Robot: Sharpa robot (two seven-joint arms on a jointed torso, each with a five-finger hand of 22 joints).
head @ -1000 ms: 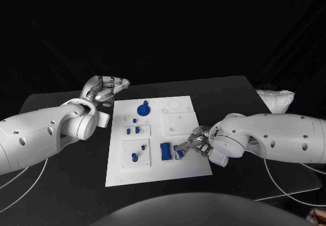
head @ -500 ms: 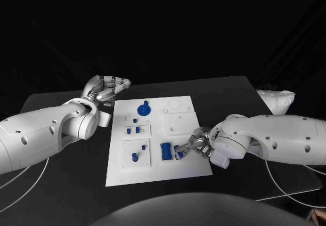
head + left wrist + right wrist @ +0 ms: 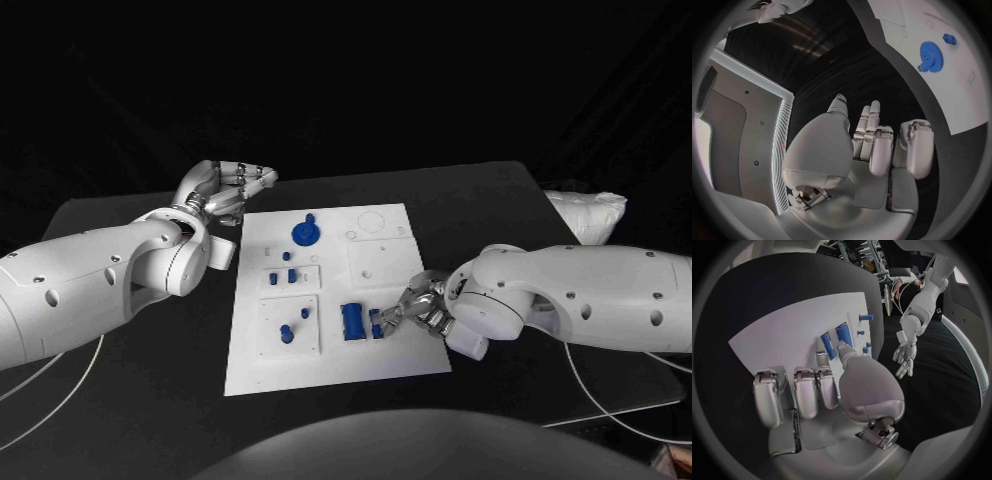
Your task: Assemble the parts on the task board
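One blue part touches right hand fingers.

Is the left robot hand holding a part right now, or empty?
Empty. The left robot hand holds nothing, its fingers loosely curled, over the black table beside the task board.

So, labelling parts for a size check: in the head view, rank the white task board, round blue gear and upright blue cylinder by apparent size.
1. White task board
2. Round blue gear
3. Upright blue cylinder

The gear and the cylinder look close in size, so their order is unsure.
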